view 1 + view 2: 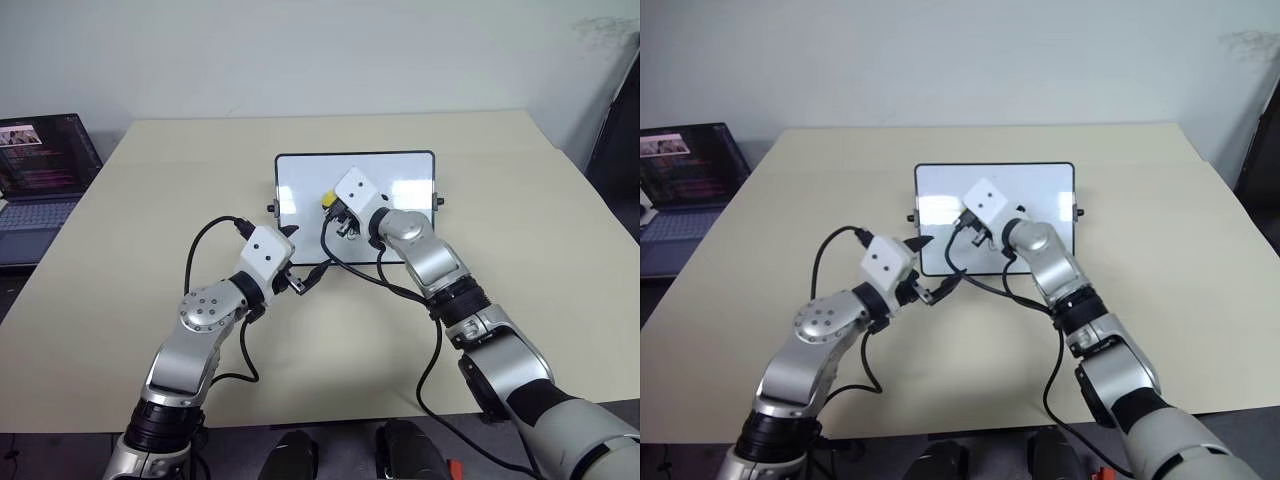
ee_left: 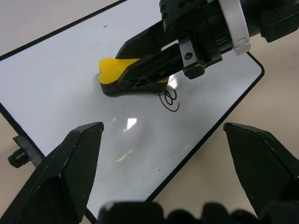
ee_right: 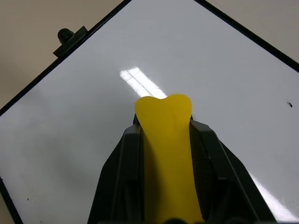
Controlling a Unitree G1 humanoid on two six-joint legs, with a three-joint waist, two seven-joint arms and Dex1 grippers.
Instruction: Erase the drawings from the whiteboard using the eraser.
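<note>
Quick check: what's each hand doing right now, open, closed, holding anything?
Left hand: open, holding nothing, at the whiteboard's edge.
Right hand: closed on the eraser, over the whiteboard.

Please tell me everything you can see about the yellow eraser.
The eraser is a small yellow oblong block with a notched, rounded front end and a dark underside. It looks like smooth plastic on a darker pad. The right end effector is shut on it, one black finger along each long side. The eraser lies flat with its underside on the whiteboard, beside a remaining swirl mark; nothing else but the gripper touches it.
</note>
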